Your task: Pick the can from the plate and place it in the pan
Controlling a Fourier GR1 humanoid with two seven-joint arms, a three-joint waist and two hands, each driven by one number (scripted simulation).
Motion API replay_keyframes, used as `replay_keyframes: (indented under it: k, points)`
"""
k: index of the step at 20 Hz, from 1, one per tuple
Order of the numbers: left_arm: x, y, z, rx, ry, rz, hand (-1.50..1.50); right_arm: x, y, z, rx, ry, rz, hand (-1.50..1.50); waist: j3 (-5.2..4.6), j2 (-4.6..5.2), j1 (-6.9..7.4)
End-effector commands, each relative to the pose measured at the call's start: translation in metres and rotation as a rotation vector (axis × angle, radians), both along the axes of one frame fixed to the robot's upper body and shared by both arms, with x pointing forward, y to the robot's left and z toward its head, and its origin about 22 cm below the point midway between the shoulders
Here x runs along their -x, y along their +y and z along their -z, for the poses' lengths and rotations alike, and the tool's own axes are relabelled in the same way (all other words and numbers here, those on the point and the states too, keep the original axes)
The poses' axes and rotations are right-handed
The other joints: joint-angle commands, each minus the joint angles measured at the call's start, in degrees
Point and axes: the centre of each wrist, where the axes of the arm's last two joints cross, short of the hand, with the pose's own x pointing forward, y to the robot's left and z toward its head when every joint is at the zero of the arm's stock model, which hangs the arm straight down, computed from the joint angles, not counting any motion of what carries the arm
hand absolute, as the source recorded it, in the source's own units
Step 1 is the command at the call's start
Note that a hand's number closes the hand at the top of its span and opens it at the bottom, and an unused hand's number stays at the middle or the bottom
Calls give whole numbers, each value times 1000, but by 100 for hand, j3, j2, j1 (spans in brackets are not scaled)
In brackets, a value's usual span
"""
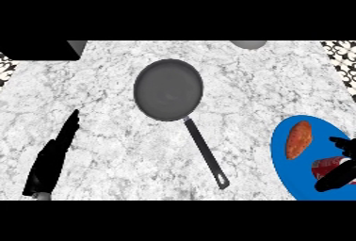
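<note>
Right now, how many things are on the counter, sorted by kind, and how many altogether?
Pan: 1
Blue plate: 1
Red can: 1
Orange food piece, maybe a sweet potato: 1
Total: 4

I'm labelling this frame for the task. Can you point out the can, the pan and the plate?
can (pixel 325 166): head view, red side.
pan (pixel 168 89): head view, middle of its dark base.
plate (pixel 295 172): head view, bare blue surface.

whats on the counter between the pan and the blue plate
Only bare counter lies between the pan and the blue plate, as the head view shows.
</note>
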Motion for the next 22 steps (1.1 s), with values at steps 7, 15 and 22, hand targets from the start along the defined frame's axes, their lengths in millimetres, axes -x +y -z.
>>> replay_keyframes:
  k: [7, 15, 22]
  points:
    - [-17, 13, -5, 4, 5, -9, 0, 6, 13, 43, -50, -47, 58, 150, 2, 7, -24]
    - [1, -6, 7, 10, -2, 36, 0, -23, 35, 10, -18, -122, -117, 150, 6, 26, 145]
    - [-16, -25, -7, 2, -41, 178, 0, -60, 67, -79, 197, -369, -749, 150, 45, 227, 1096]
